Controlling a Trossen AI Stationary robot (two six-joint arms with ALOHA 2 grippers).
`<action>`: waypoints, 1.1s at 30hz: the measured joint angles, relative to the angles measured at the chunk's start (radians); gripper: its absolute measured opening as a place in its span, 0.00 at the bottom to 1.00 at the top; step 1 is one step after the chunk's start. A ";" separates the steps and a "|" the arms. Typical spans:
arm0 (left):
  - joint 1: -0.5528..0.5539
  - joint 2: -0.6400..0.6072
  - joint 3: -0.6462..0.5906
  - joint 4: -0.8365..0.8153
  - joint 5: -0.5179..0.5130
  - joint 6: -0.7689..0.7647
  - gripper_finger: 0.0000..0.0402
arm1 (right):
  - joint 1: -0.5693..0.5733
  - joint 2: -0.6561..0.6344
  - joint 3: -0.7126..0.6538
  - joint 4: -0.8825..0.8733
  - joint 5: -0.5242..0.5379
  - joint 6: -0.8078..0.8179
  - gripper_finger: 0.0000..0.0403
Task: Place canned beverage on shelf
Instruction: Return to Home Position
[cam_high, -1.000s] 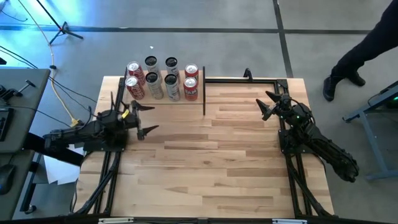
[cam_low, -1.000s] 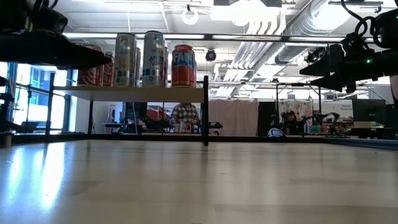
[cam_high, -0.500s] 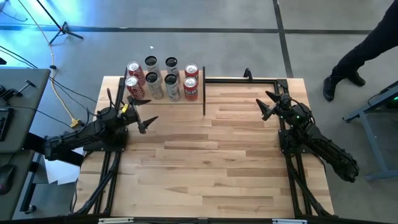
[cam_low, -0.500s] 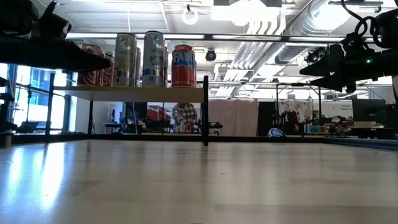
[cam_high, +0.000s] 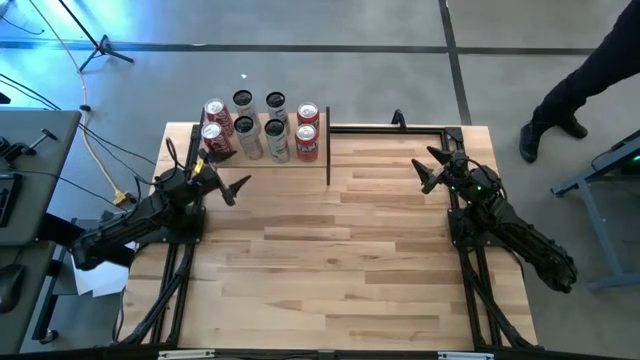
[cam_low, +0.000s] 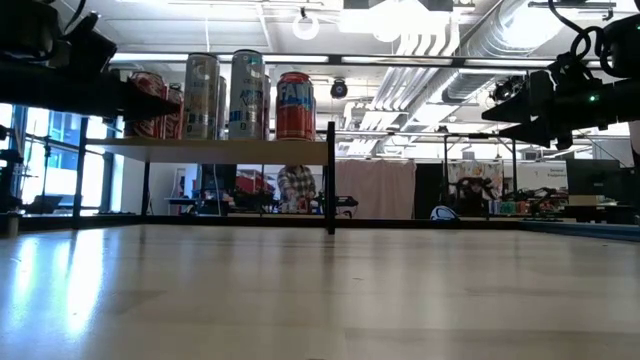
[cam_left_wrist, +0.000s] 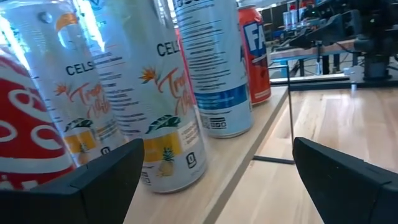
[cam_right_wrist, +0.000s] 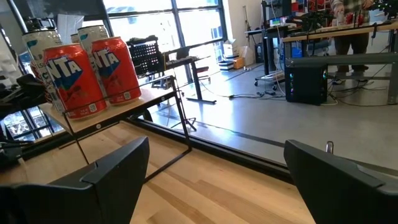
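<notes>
1. The left gripper (cam_high: 233, 176) hangs just in front of the shelf's (cam_low: 230, 150) left end. Its fingers (cam_left_wrist: 93, 186) are spread wide with nothing between them. I judge it is empty and off the board because there is nothing left for it to carry, so it only needs to get clear. The nearest red can (cam_high: 212, 138) stands near one fingertip, outside the gap. I cannot tell whether they touch.
2. The shelf stands at the back left of the worktop (cam_high: 350, 250), raised on thin black posts. Eight cans stand upright on it in two rows of four, each paired front to back with its like. There are red ones at the left end, two pale pairs (cam_high: 275, 130) in the middle and an orange pair (cam_high: 306, 140) by the right post. That pairing looks deliberate, to keep kinds together. I see no can off the shelf, so the placing looks done.
3. The right gripper (cam_high: 427, 170) waits over the worktop's right side, well apart from the shelf. Its fingers (cam_right_wrist: 106, 180) are also spread and empty, and it faces the orange pair across bare planks.
4. A person's legs (cam_high: 575, 95) show on the floor beyond the right edge, well away from both arms.
</notes>
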 joint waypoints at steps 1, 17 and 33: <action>0.004 0.000 0.000 0.000 0.000 0.000 0.97 | 0.000 0.000 0.000 0.000 0.000 0.000 0.89; 0.004 0.000 0.000 0.000 -0.005 0.000 0.97 | 0.000 0.000 0.000 0.000 0.000 0.000 0.89; -0.101 0.000 0.000 0.000 -0.004 -0.001 0.97 | 0.000 0.000 0.000 0.000 0.000 0.000 0.89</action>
